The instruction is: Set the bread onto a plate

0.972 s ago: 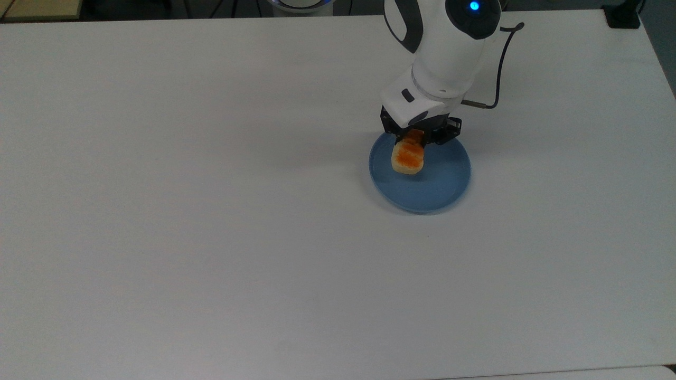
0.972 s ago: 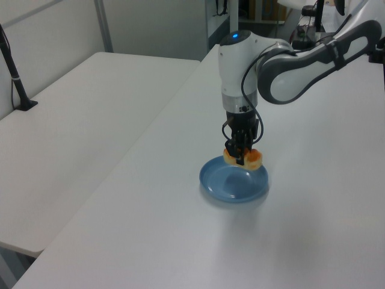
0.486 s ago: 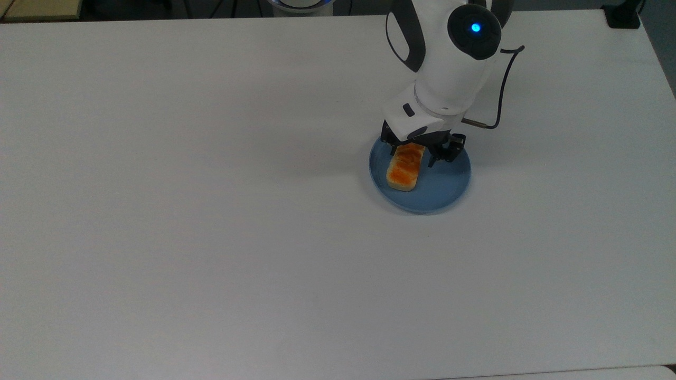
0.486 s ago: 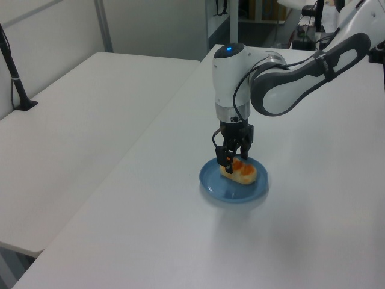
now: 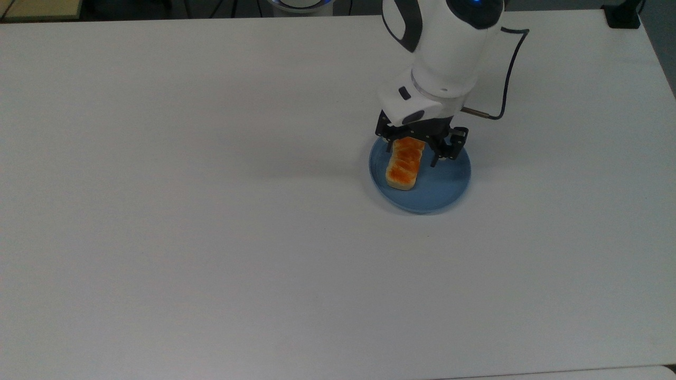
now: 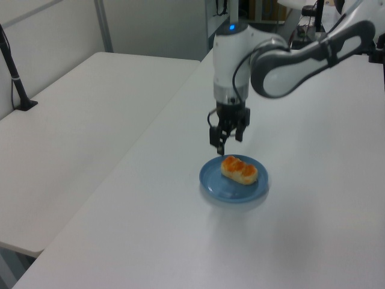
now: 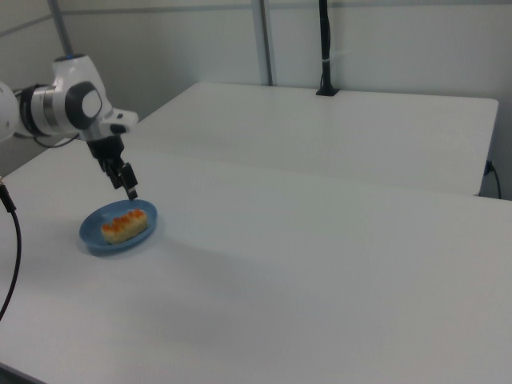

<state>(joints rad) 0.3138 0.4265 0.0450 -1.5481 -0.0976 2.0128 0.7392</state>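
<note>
So the bread [image 6: 239, 170] is down. A second ago the tool [image 6: 227, 133] had the loaf pinched and hanging over the plate [image 6: 210, 183], tilted with one end drooping. Half a second ago it had been lowered onto the blue surface with the fingers spread around it. Now the tool has lifted up and hangs above the plate's far edge in the left view, fingers parted with nothing between them. There's clear air between fingertips and loaf in both the left view and the right view.

The loaf lies flat, glazed side up, inside the rim. In the top view the bread [image 5: 405, 163] sits toward the top view's left half of the plate [image 5: 449, 184], running roughly top to bottom, with its upper end tucked under the tool [image 5: 420, 138]. That end is partly hidden there, so I can't say for sure how close it gets to the rim, but in the right view the bread [image 7: 124, 226] looks fully within the plate [image 7: 92, 238].

It doesn't seem to have shifted since the release either, same spot and same angle as half a second back.

My read: the task is basically finished. The bread is on the plate, let go, and sitting stable on the white table [image 5: 211, 211]. All that's left is for the arm to back off without clipping anything on the way.
</note>
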